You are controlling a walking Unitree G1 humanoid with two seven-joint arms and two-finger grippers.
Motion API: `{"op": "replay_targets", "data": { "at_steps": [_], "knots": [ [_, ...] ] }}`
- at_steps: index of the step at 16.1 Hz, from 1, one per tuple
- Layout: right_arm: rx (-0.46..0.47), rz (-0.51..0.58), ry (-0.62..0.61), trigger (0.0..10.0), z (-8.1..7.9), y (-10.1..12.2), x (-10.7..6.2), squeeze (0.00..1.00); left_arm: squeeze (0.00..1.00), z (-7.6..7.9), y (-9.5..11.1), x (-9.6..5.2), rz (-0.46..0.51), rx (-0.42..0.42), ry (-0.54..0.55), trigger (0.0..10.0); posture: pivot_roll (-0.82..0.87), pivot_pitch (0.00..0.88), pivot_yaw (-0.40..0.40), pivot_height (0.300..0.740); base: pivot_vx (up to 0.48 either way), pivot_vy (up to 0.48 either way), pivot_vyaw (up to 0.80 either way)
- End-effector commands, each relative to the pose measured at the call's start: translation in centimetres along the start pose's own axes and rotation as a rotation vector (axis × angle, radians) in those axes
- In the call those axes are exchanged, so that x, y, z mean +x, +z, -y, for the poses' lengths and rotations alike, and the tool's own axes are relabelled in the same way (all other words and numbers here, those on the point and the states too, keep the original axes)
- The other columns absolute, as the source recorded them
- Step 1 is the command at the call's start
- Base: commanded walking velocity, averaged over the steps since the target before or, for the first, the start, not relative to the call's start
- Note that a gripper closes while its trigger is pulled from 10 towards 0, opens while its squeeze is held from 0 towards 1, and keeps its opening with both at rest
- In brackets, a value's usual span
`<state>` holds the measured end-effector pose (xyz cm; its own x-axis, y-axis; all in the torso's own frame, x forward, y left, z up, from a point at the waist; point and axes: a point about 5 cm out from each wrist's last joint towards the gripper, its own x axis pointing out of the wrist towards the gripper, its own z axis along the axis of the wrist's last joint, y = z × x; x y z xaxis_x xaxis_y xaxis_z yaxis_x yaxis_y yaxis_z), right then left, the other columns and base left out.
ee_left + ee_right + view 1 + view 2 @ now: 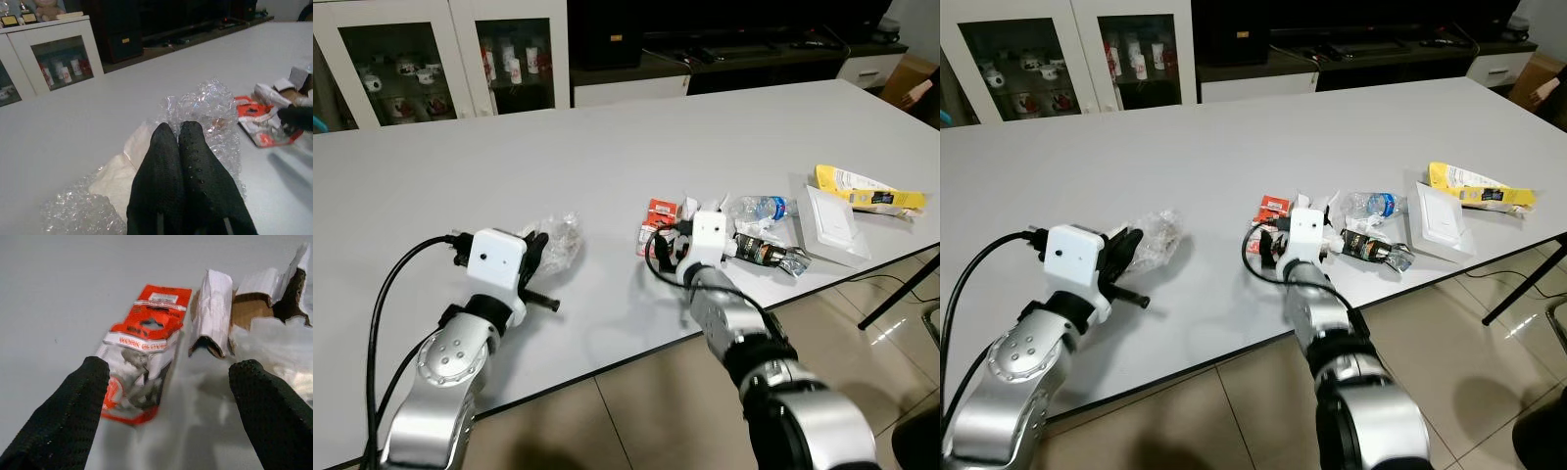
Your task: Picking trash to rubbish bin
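A crumpled sheet of clear bubble wrap point(560, 239) is held up above the white table point(607, 137) at the front left, with white paper point(120, 171) under it. My left gripper point(178, 128) is shut, its tips holding the wrap. To the right is a pile of trash: a red glove package point(142, 357), torn white cardboard point(211, 313), a crushed plastic bottle point(765, 208) and a dark wrapper point(766, 253). My right gripper point(171, 367) is open wide just above the table, with the red package and the cardboard between its fingers and nothing held.
A flat white box point(832, 225) and a yellow packet point(867, 191) lie near the table's right edge. The front edge of the table runs just under both arms, with tiled floor point(636, 411) below. A glass-door cabinet point(440, 59) stands behind the table.
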<state>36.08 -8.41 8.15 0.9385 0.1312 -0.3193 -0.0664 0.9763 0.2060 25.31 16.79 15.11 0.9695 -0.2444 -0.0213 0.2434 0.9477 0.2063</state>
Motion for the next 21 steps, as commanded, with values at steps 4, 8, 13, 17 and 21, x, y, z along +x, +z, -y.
{"op": "replay_targets", "data": {
  "at_steps": [4, 8, 13, 17, 21],
  "knots": [
    [0.123, -0.048, -0.003, 10.0, -0.5, 0.1, 0.3, 0.00, 0.00, -0.2, 0.6, -0.6, 0.007, 0.023, -0.010, 10.0, 0.19, 0.000, -0.088, 0.740, 0.000, 0.000, 0.00],
    [0.187, -0.069, -0.016, 9.0, -0.4, 0.0, 0.4, 0.00, 0.00, -0.2, 0.6, -1.1, 0.003, 0.031, -0.008, 10.0, 0.21, 0.003, -0.091, 0.740, 0.000, 0.000, 0.00],
    [0.212, -0.081, -0.040, 2.0, 0.1, -0.2, 0.4, 0.00, 0.00, -0.1, 0.8, -1.4, 0.001, 0.041, -0.012, 10.0, 0.22, 0.013, -0.096, 0.740, 0.000, 0.000, 0.00],
    [0.209, -0.078, -0.078, 2.3, 1.2, 0.0, 0.4, 0.00, 0.00, -0.1, 1.4, -1.9, 0.013, 0.059, -0.024, 10.0, 0.26, 0.084, -0.093, 0.740, 0.000, 0.000, 0.00],
    [0.193, -0.068, -0.104, 0.0, 2.2, 0.5, 0.5, 0.00, 0.00, -0.3, 2.6, -2.2, 0.036, 0.093, -0.042, 10.0, 0.29, 0.166, -0.081, 0.740, 0.000, 0.000, 0.00]
  ]
}}
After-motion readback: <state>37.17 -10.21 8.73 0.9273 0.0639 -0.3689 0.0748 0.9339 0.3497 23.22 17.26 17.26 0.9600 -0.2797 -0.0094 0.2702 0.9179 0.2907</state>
